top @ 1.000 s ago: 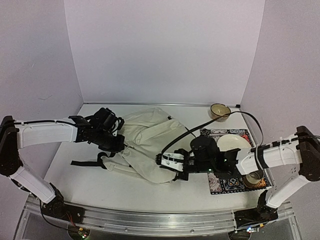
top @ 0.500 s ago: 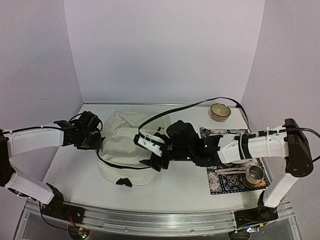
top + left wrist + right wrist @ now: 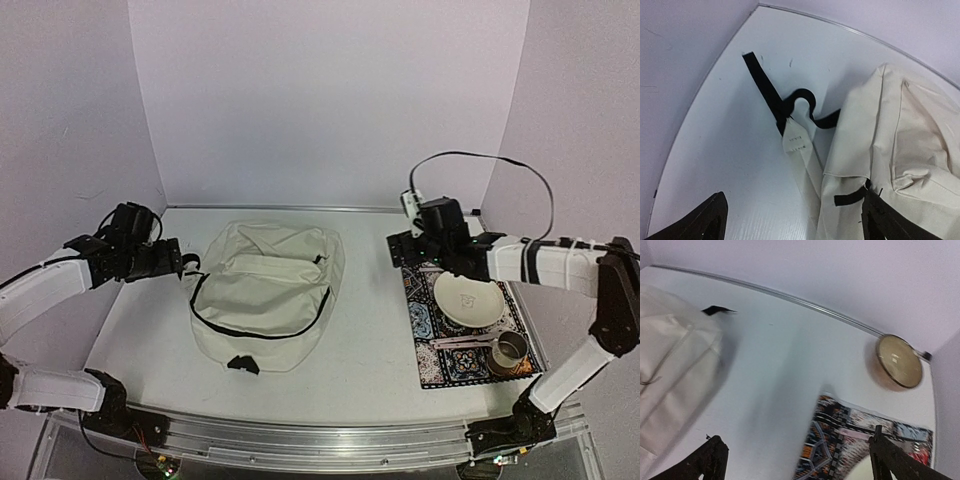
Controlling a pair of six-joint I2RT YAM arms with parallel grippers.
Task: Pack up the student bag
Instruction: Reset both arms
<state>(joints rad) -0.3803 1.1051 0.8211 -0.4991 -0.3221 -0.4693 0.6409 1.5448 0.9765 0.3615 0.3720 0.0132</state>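
Backpack of cream fabric with black zippers and straps [image 3: 265,300] lies flat mid-tabletop [image 3: 350,385]. Left pincer [image 3: 176,258] hovers at its 10 o'clock, fingers spread apart and empty, near a loose black strap [image 3: 765,85]. Right pincer [image 3: 398,246] hangs at the bag's 2 o'clock, likewise apart and empty, by a patterned mat [image 3: 425,335] bearing a cream plate [image 3: 468,298].

The student bag [image 3: 268,285] reads as soft cream cloth, matt and creased, and up close it shows a tight, canvas-like weave. Its strap [image 3: 771,95] is black webbing, flat and dull, and a black zip [image 3: 262,334] lines the flap. The bench [image 3: 360,375] is white, smooth and faintly shiny. The mat [image 3: 422,325] looks woven and patterned. The plate [image 3: 468,298] is glossy cream, the cup [image 3: 511,348] bright polished metal, and the bowl [image 3: 898,361] a glazed tan.
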